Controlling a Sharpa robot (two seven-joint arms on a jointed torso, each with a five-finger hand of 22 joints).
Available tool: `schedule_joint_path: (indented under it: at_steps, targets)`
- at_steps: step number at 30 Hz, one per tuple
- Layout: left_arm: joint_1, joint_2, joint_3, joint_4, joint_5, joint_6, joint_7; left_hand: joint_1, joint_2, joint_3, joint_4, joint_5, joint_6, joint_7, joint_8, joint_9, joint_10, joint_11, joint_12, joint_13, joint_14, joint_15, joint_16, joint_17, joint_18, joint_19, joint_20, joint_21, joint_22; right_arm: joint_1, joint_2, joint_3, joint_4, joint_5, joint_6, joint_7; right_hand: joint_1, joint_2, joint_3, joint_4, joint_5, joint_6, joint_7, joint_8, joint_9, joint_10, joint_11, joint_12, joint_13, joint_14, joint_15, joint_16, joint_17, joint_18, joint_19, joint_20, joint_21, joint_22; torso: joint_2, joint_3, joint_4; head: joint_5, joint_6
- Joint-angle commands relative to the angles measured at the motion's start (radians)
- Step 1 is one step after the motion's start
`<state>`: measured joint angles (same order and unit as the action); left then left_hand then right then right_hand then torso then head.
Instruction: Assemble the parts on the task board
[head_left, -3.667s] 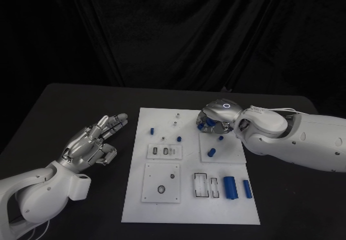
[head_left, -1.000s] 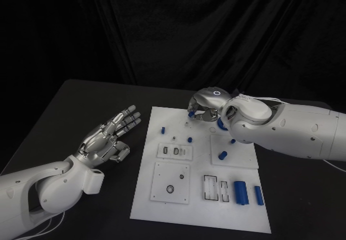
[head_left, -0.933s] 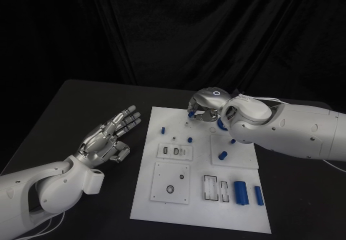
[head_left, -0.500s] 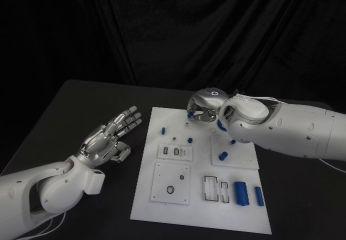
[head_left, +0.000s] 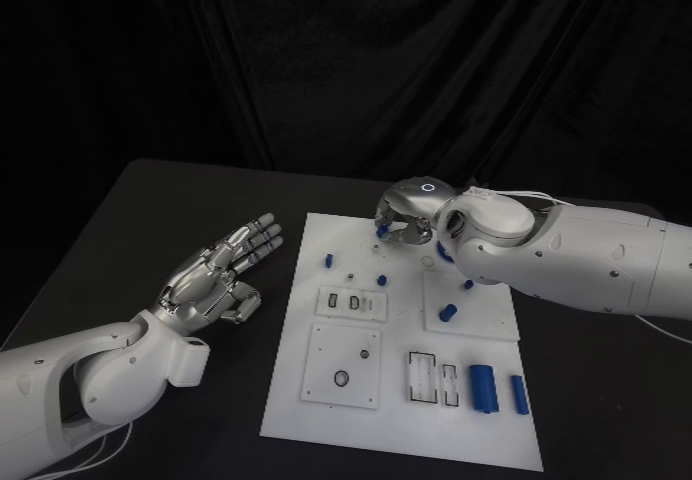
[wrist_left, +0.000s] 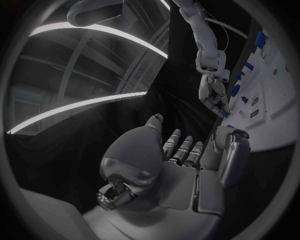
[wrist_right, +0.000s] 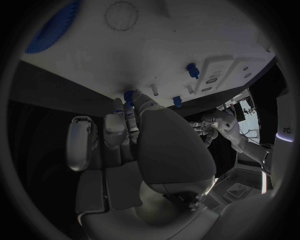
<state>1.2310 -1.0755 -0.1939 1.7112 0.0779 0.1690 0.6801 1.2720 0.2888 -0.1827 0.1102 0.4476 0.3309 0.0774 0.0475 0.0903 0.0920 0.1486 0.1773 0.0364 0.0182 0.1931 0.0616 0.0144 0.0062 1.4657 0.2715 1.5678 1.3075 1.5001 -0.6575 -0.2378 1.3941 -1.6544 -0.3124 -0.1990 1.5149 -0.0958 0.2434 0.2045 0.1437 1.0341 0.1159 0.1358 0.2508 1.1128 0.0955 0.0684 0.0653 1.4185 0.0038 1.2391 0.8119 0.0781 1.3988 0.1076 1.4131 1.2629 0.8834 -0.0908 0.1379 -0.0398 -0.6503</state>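
Overhead, right robot hand (head_left: 408, 222) pinching blue part (head_left: 384, 229)

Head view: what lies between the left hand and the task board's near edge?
Only bare black table. The left hand hovers open beside the board, with nothing between them, as the head view shows.

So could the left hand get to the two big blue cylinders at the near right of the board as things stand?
Probably yes, at a stretch: the left hand is open beside the task board, and nothing stands between it and the blue cylinders.
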Motion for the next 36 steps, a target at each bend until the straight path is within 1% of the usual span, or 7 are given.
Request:
schedule_joint_path:
  at_steps: [1,6,10,13,29,33,36]
  targets:
    - [0.003,0.000,0.000,0.000,0.008,0.021,0.162,0.008,0.002,0.011,-0.006,0.004,0.013,0.019,0.008,0.004,0.002,-0.015,0.005,-0.001,0.001,0.005,0.004,0.001,-0.006,0.105,0.005,0.003,0.263,-0.002,-0.003,0.000,-0.006,-0.003,0.044,-0.034,-0.011,-0.013,-0.003,-0.001,0.000,-0.084,-0.017,-0.051,-0.025,-0.047,0.013,-0.005,0.000,-0.009,0.018,-0.013,-0.014,-0.003,-0.010,0.015,-0.011,-0.013,0.000,-0.0005,-0.0001,0.001,0.005]
    - [0.003,0.000,-0.001,0.000,0.008,0.021,0.162,0.012,0.001,0.018,-0.014,0.004,0.017,0.025,0.009,0.003,0.001,-0.019,0.005,-0.002,0.001,0.004,0.004,0.001,-0.006,0.105,0.006,0.003,0.263,-0.003,-0.004,-0.001,-0.009,-0.003,0.058,-0.030,-0.037,-0.023,-0.039,-0.008,-0.026,-0.277,-0.054,-0.073,-0.077,-0.210,0.029,-0.003,-0.001,-0.034,0.008,-0.031,-0.045,0.005,-0.035,0.013,-0.035,-0.044,0.000,0.0001,-0.0005,-0.003,0.006]
    - [0.003,-0.001,-0.001,-0.001,0.008,0.021,0.161,0.012,0.001,0.022,-0.017,0.005,0.017,0.026,0.009,0.003,0.001,-0.021,0.005,-0.002,0.001,0.004,0.005,0.001,-0.006,0.105,0.008,0.003,0.263,-0.004,-0.004,-0.001,-0.013,-0.003,0.051,-0.019,-0.043,-0.050,-0.090,0.024,-0.045,-0.700,-0.130,-0.101,-0.188,-0.376,0.024,0.000,-0.001,-0.062,-0.002,-0.058,-0.086,0.013,-0.062,0.003,-0.065,-0.077,0.000,0.0002,-0.0002,-0.004,0.006]
    - [0.003,-0.002,-0.001,-0.001,0.008,0.021,0.161,0.013,0.001,0.024,-0.019,0.006,0.018,0.026,0.009,0.003,0.000,-0.021,0.005,-0.002,0.001,0.003,0.005,0.001,-0.006,0.105,0.008,0.003,0.263,-0.004,-0.007,-0.001,-0.013,-0.002,0.022,-0.008,-0.025,-0.065,-0.103,0.061,-0.048,-0.724,-0.129,-0.101,-0.198,-0.390,0.025,0.009,0.000,-0.069,-0.001,-0.064,-0.094,0.016,-0.070,0.004,-0.075,-0.086,0.000,0.0002,-0.0002,-0.003,0.005]
    - [0.003,-0.013,-0.005,0.001,0.008,0.018,0.161,0.012,0.000,0.031,-0.026,0.009,0.020,0.026,0.010,0.001,-0.001,-0.023,0.006,-0.002,0.001,0.006,0.007,0.002,-0.006,0.105,0.010,0.003,0.263,0.062,-0.242,0.002,0.171,0.020,-0.184,0.035,0.041,-0.002,-0.073,0.021,0.037,-0.178,-0.004,0.021,-0.127,-0.001,-0.042,0.314,0.094,-0.069,-0.026,-0.077,-0.104,0.016,-0.065,-0.009,-0.086,-0.075,-0.002,0.0011,-0.0054,-0.014,0.011]
    - [0.003,-0.010,-0.007,-0.002,0.008,0.019,0.160,0.011,0.000,0.035,-0.029,0.011,0.021,0.026,0.010,0.000,-0.001,-0.023,0.007,-0.002,0.002,0.012,0.008,0.002,-0.006,0.105,0.008,0.003,0.263,0.071,-0.321,0.000,0.224,0.040,-0.162,0.019,-0.011,0.006,-0.084,0.037,0.026,-0.128,-0.022,-0.022,-0.121,-0.113,-0.094,0.791,0.458,-0.069,-0.066,-0.121,-0.137,0.012,-0.071,-0.046,-0.117,-0.089,-0.004,0.0021,-0.0077,-0.019,0.013]
    - [0.002,-0.008,-0.008,-0.004,0.008,0.020,0.160,0.010,0.000,0.037,-0.031,0.011,0.021,0.026,0.010,-0.001,-0.001,-0.023,0.008,-0.002,0.002,0.016,0.009,0.002,-0.006,0.105,0.008,0.003,0.263,0.072,-0.358,-0.005,0.243,0.056,-0.132,0.001,-0.083,0.004,-0.117,0.071,0.001,-0.084,-0.029,-0.025,-0.103,0.274,-0.099,1.381,1.256,0.054,-0.066,0.134,0.331,-0.007,-0.003,-0.059,-0.039,0.025,-0.008,0.0026,-0.0113,-0.021,0.011]
